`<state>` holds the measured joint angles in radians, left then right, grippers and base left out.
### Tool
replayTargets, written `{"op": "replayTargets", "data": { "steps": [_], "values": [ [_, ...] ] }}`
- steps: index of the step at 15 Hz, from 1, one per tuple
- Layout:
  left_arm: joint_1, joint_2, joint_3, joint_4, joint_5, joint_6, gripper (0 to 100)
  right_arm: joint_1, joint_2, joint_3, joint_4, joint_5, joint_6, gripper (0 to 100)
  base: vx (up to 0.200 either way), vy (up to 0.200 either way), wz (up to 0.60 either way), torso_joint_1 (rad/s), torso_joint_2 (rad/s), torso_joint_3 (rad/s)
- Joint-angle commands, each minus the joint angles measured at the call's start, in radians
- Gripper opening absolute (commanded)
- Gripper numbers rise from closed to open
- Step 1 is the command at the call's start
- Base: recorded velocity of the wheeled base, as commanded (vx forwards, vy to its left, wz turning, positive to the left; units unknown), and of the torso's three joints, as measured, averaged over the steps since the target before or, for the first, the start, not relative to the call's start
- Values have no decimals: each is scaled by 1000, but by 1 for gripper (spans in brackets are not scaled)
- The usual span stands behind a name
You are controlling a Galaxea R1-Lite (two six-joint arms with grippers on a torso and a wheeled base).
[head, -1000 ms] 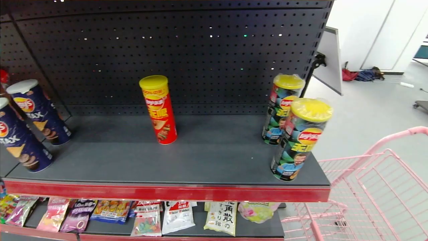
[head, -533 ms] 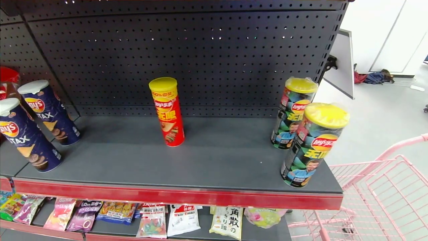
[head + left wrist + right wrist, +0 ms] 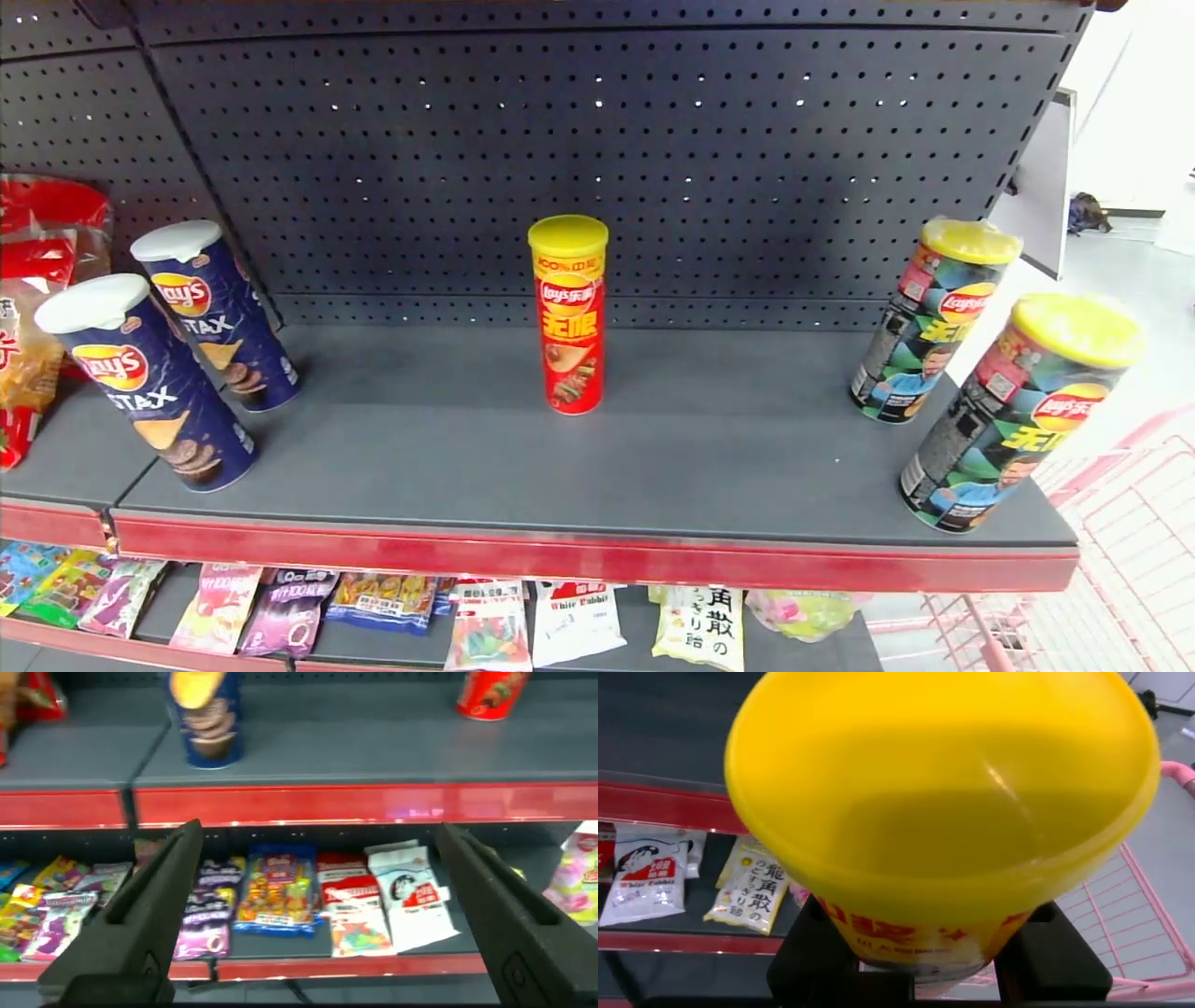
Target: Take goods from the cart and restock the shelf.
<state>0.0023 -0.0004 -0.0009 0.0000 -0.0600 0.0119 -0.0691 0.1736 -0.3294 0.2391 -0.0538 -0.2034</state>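
The right hand is clamped on a yellow-lidded can, one black finger on each side of the tube just under the lid. The can is held out in front of the shelving. Past it on one side are the red shelf lip and some snack bags, and on the other the pink wire cart.

The left hand is spread wide with nothing between its two dark fingers. It faces the lower shelf, just below the red front edge of the shelf above.

The shelf is a dark grey board with a red lip and a perforated back panel. A red can with a yellow lid stands upright near the middle, toward the back. At the left end two blue cans with white lids stand one behind the other. At the right end two patterned cans with yellow lids do the same, the front one close to the shelf's corner. Snack bags lie in a row on the lower shelf. The cart shows low at the right, just beside the end of the shelf.
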Motion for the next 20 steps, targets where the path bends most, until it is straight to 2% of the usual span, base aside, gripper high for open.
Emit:
{"op": "replayTargets", "data": {
  "steps": [1,7,10,12,13,14,16,17,18,19,20],
  "values": [
    [1,0,1,0,0,0,100,0,-8,6,0,0,-1,0,0,200,0,2,2,7],
    [1,0,1,0,0,0,100,-4,-17,16,0,0,-4,0,0,200,0,2,5,2],
    [1,0,1,0,0,-6,100,12,-43,23,2,37,-1,0,0,0,0,0,0,0],
    [1,0,-1,0,0,0,100,32,-79,50,2,77,-1,0,0,0,0,0,0,0],
    [-5,34,-1,2,0,16,100,57,-98,61,5,129,1,0,0,0,0,0,0,0],
    [-7,79,-1,2,0,19,100,61,-85,62,3,137,6,0,0,0,0,0,0,0],
    [-111,88,-14,0,-54,57,100,74,-69,62,2,177,45,0,0,0,0,0,0,0],
    [-208,224,-179,5,-86,56,100,127,-63,62,5,299,122,0,0,0,0,0,0,0],
    [-242,408,-367,0,-106,10,100,127,-51,61,3,301,128,0,0,0,0,0,0,0],
    [-255,448,-418,2,-126,2,100,131,-46,61,3,302,128,0,0,0,0,0,0,0],
    [-324,565,-507,2,-236,23,100,137,-39,64,3,304,130,0,0,0,0,0,0,0]
  ]
}}
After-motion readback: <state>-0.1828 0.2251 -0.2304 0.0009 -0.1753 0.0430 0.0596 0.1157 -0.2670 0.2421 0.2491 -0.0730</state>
